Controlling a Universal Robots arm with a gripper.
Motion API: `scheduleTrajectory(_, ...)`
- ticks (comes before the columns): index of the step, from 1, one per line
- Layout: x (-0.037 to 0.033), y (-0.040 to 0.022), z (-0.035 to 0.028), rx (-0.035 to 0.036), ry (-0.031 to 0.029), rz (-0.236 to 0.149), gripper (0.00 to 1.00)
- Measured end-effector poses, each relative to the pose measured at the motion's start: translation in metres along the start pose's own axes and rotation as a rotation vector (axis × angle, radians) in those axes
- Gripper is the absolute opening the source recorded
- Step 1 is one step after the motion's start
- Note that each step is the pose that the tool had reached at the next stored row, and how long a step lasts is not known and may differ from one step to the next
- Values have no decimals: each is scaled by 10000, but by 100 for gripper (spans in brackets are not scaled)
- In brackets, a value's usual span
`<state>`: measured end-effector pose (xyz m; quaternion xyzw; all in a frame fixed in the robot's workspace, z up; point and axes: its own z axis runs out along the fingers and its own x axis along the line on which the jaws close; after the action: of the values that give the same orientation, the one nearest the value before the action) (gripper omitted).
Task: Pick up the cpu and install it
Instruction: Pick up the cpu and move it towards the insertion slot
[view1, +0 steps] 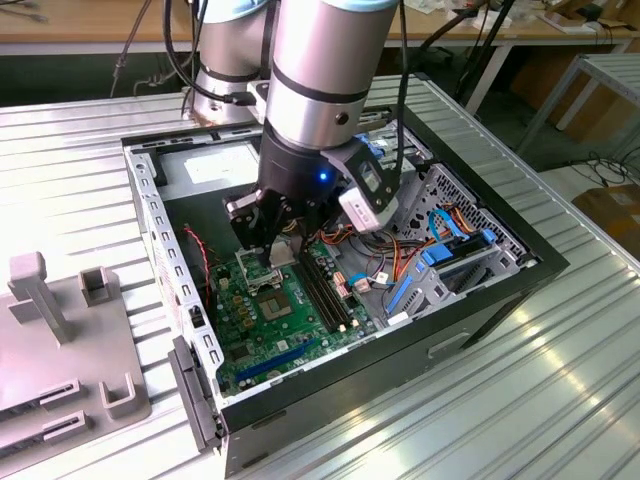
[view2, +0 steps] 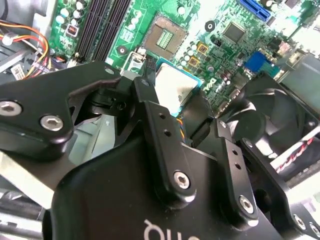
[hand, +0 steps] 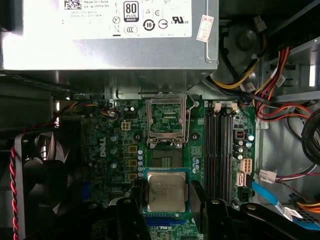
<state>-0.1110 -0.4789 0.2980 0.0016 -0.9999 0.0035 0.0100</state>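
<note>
The cpu (hand: 165, 192) is a small square chip with a dull grey metal top and a green rim, and my gripper (hand: 165, 199) is around it, one black finger (hand: 131, 202) on each side. It hangs a little above the green motherboard (hand: 115, 150), just short of the open socket (hand: 167, 161). The socket's silver hinged frame (hand: 167, 117) stands flipped back. In the second wrist view the cpu (view2: 172, 86) sits between the fingers (view2: 150, 100), with the bare socket (view2: 165, 36) beyond it. In the exterior view the gripper (view1: 281, 250) is down inside the open computer case (view1: 160, 230).
A silver power supply (hand: 110, 30) lies past the socket. A black fan (hand: 45, 175) sits to one side of the board, black memory slots (hand: 220, 150) and bundled cables (hand: 272, 100) to the other. Blue drive brackets (view1: 450, 255) are at the exterior view's right, a grey fixture (view1: 50, 330) on the table at its left.
</note>
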Motion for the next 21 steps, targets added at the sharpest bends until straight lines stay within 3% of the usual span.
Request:
scheduleTrajectory(16, -22, -18, 324, 1, 0, -1, 47)
scheduleTrajectory(21, -23, -18, 345, 1, 0, -1, 47)
